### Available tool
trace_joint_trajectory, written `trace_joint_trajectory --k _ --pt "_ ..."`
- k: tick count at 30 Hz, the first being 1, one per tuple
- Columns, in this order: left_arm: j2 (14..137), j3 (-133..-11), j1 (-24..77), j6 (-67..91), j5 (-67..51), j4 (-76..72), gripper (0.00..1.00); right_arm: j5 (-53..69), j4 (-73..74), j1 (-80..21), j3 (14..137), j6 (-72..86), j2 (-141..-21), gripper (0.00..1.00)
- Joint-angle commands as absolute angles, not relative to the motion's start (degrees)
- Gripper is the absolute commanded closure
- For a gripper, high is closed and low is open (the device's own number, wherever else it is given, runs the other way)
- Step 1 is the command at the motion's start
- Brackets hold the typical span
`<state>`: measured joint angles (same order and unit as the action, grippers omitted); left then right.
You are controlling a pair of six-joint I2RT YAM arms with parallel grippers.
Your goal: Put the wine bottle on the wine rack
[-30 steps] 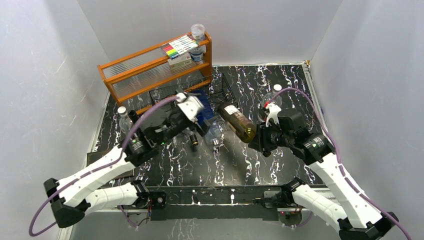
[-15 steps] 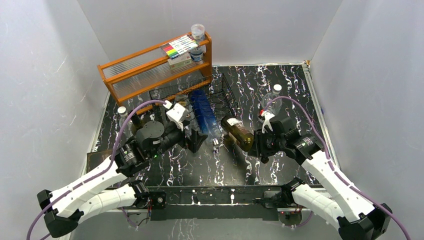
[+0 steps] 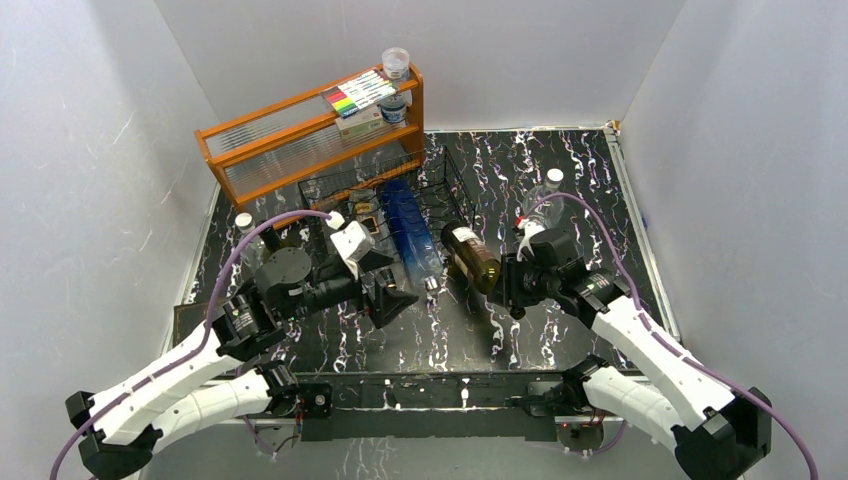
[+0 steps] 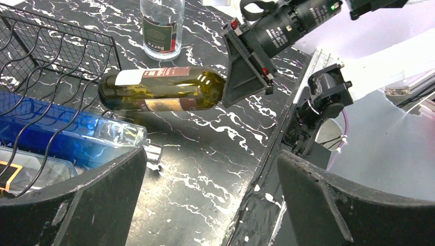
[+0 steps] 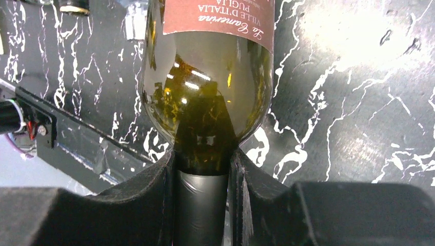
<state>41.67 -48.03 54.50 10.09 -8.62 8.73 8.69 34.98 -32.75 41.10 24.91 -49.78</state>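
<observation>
Now the left gripper (image 3: 392,296), jaws wide and empty, has pulled back near-left from the rack (image 3: 440,182), so that arm no longer blocks the approach. The right gripper (image 3: 502,284) has drawn slightly left and nearer, clamped tight on the neck of the bottle (image 3: 470,256). The bottle hangs roughly level above the table (image 3: 560,170), just in front of the rack's near-right corner and apart from the blue bottle (image 3: 405,222) lying in it. Its long axis runs near-right to far-left, base leading toward the rack. Probably it now needs lining up with a free cradle and lowering.
</observation>
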Motion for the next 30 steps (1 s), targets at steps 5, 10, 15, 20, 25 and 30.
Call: trace_joint_trajectory --k 5,10,15,20,25,30 --pt "38.7 -50.5 54.3 9.7 -9.8 9.8 0.02 6.7 9.7 -33.1 36.9 27.3 -46.6 1.00" --pt "38.6 -51.5 54.3 9.1 -9.1 10.4 0.02 6.6 -1.6 -33.3 32.6 29.4 -50.1 1.00" --pt "39.1 -54.4 54.4 7.2 -8.2 11.7 0.02 3.3 -17.6 -35.6 27.7 29.6 -55.2 1.00" --pt "40.6 -56.3 54.4 4.8 -7.3 9.6 0.02 -0.7 -28.5 -36.7 28.1 28.5 -60.7 1.00" --pt "42.4 -57.1 54.4 2.6 -5.8 7.0 0.02 -4.7 -33.1 -36.7 31.2 26.0 -68.4 1.00" --pt "42.5 -56.0 54.3 2.1 -4.4 6.4 0.02 -8.8 -40.0 -36.6 33.4 22.6 -75.5 1.00"
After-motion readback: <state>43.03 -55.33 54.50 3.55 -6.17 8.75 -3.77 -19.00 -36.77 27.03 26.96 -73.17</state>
